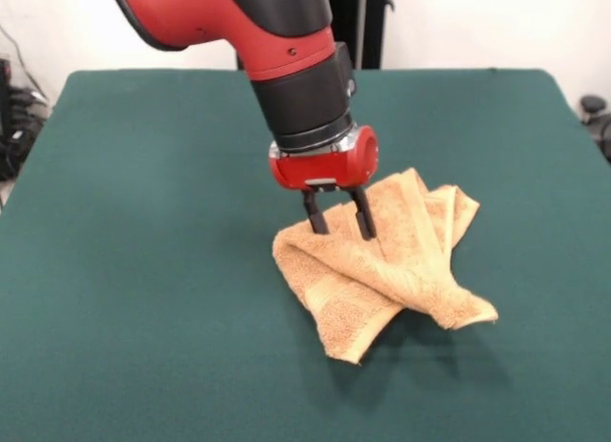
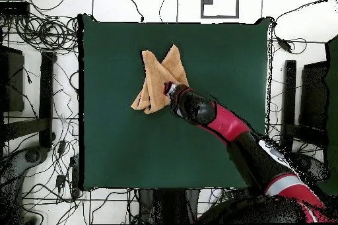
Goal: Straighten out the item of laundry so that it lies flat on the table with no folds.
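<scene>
Crumpled towel (image 1: 382, 261) — spread hand (image 1: 340, 227) atop

A pale wall (image 1: 496, 27) runs behind at twelve o'clock. From above, the white floor (image 2: 105, 1) carries tangled black cables (image 2: 43, 31) at ten o'clock and dark equipment (image 2: 290, 94) at three o'clock.

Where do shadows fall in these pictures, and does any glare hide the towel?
Front view: a soft shadow lies on the table under the towel at its near edge; the gripper is sharp, no glare. Overhead view: light is even, the towel shows plainly without glare, and its shadow is hardly visible.
</scene>
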{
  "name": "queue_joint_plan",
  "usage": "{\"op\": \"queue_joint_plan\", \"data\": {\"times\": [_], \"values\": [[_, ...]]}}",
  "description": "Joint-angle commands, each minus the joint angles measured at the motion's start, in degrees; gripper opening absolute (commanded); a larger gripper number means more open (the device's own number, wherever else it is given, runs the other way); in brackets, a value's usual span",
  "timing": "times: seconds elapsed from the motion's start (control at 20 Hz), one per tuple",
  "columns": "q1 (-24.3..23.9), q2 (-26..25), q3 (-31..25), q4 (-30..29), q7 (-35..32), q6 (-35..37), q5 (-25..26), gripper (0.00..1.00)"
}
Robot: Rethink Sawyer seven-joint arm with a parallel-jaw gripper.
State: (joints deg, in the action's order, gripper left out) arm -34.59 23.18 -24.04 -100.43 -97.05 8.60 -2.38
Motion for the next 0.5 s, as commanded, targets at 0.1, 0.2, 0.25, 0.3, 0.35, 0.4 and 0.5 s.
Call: {"op": "queue_joint_plan", "data": {"times": [0.1, 0.2, 0.25, 0.3, 0.35, 0.4, 0.5], "values": [[3.38, -0.59, -2.43, -4.27, -11.04, -4.46, 0.30, 1.00], [5.44, 0.97, 1.23, -3.38, -10.56, -2.30, -0.34, 1.00], [6.17, 1.48, 2.48, -3.26, -10.56, -2.20, -0.40, 1.00], [9.31, 3.32, 7.21, -2.61, -11.05, -1.69, -0.62, 1.00], [10.76, 4.20, 9.69, -2.23, -11.05, -1.35, -0.53, 1.00], [14.51, 5.58, 15.68, -0.91, -11.02, -0.51, -0.29, 1.00], [18.76, 6.70, 23.06, 0.87, -10.52, 0.28, 0.28, 1.00]]}}
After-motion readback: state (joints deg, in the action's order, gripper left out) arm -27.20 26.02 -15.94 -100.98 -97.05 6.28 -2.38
